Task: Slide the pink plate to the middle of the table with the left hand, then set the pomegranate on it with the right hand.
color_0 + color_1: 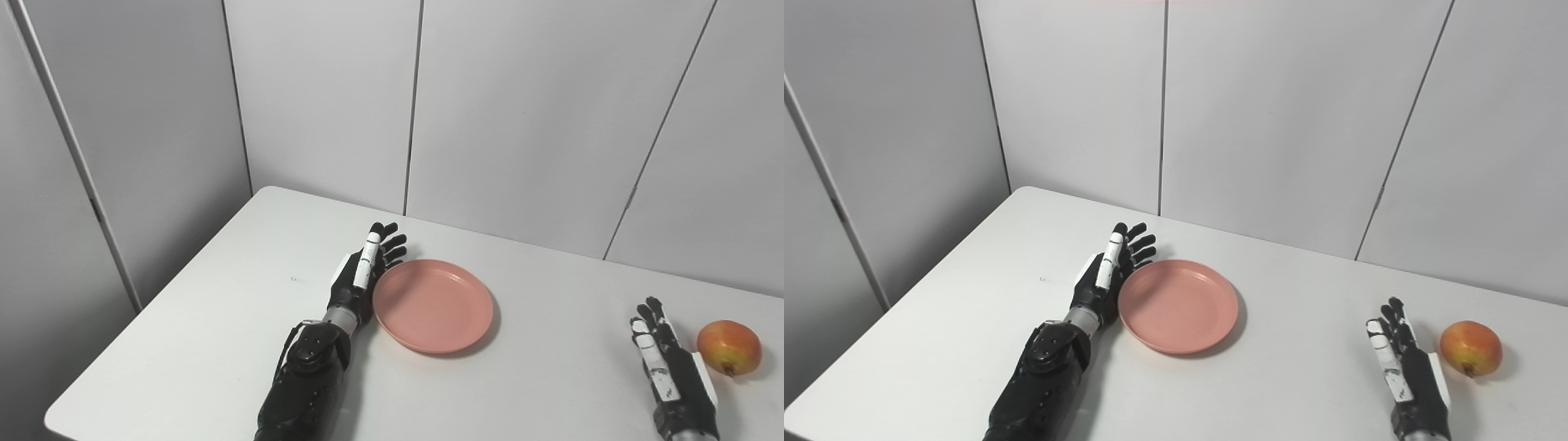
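Note:
A pink plate [432,304] lies flat on the white table [202,318], a little left of the table's middle. My left hand [362,272] stands on edge against the plate's left rim, fingers straight and apart, holding nothing. A red-yellow pomegranate [729,347] rests near the right edge. My right hand [669,364] sits just left of the fruit with a small gap, fingers extended, open and empty.
Grey wall panels [527,110] rise right behind the table's far edge. The table's left edge and front left corner [58,419] show in view. Bare tabletop lies between the plate and my right hand.

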Controlling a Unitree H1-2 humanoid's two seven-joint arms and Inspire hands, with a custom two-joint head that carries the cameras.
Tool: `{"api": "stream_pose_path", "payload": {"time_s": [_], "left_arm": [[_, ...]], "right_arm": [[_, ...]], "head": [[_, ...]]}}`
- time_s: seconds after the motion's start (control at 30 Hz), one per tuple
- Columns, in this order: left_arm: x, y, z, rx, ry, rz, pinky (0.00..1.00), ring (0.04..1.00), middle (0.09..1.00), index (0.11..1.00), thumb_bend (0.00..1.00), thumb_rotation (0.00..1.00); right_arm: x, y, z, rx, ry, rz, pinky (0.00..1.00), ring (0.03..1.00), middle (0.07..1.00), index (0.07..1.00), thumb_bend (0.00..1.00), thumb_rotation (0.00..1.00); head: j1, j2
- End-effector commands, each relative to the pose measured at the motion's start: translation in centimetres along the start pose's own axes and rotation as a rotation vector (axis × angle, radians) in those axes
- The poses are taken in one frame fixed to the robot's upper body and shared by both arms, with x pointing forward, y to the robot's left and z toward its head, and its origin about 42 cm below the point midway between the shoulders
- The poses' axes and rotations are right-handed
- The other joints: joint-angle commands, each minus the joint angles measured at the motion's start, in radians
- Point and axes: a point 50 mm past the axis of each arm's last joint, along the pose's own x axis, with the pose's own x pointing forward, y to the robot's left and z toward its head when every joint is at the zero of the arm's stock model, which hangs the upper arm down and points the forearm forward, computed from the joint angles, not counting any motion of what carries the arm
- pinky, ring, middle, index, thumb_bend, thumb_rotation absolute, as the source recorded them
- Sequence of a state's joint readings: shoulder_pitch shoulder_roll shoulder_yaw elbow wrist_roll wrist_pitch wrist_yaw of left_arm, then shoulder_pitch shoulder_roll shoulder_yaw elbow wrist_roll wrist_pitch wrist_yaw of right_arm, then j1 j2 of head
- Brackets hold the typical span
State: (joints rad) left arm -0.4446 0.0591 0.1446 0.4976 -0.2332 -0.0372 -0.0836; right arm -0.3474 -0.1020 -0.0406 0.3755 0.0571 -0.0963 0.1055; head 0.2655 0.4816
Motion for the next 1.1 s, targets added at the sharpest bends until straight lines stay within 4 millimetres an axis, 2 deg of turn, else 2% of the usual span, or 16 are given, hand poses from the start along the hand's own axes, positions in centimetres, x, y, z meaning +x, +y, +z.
{"api": "stream_pose_path", "payload": {"time_s": [0.0,0.1,0.23,0.43,0.63,0.83,1.07], "left_arm": [[0.3,-0.8,0.9,0.005,-0.033,-0.014,0.89,0.898,0.892,0.890,0.61,1.00],[0.0,-1.4,0.6,0.010,-0.028,-0.022,0.92,0.914,0.907,0.904,0.59,1.00],[-0.3,-2.1,0.2,0.024,-0.018,-0.038,0.90,0.919,0.918,0.916,0.57,1.00],[-1.2,-3.3,-0.6,0.065,-0.007,-0.074,0.90,0.925,0.931,0.927,0.59,1.00],[-1.9,-3.6,-0.8,0.050,0.016,-0.097,0.93,0.932,0.935,0.928,0.60,1.00],[-2.5,-3.4,-0.9,0.053,0.029,-0.126,0.92,0.935,0.939,0.934,0.59,1.00],[-3.2,-3.6,-1.2,0.054,0.032,-0.160,0.92,0.932,0.930,0.932,0.59,1.00]], "right_arm": [[1.3,0.3,2.2,0.006,-0.081,0.001,0.98,0.952,0.965,0.974,0.55,0.78],[1.4,0.5,2.2,-0.005,-0.082,0.000,0.96,0.942,0.958,0.967,0.56,0.78],[1.3,0.6,2.3,-0.018,-0.075,-0.005,0.95,0.938,0.961,0.963,0.58,0.78],[1.1,1.1,2.2,-0.030,-0.066,0.002,0.95,0.940,0.972,0.965,0.59,0.79],[1.1,1.7,2.1,-0.057,-0.061,0.007,0.95,0.944,0.975,0.965,0.63,0.81],[1.2,2.4,2.2,-0.029,-0.062,0.014,0.96,0.949,0.973,0.976,0.63,0.79],[1.3,3.5,2.4,-0.039,-0.064,0.013,0.95,0.936,0.958,0.963,0.62,0.81]], "head": [[-0.001,0.001],[-0.026,0.008],[-0.048,0.014],[-0.089,0.025],[-0.146,0.032],[-0.204,0.038],[-0.263,0.044]]}}
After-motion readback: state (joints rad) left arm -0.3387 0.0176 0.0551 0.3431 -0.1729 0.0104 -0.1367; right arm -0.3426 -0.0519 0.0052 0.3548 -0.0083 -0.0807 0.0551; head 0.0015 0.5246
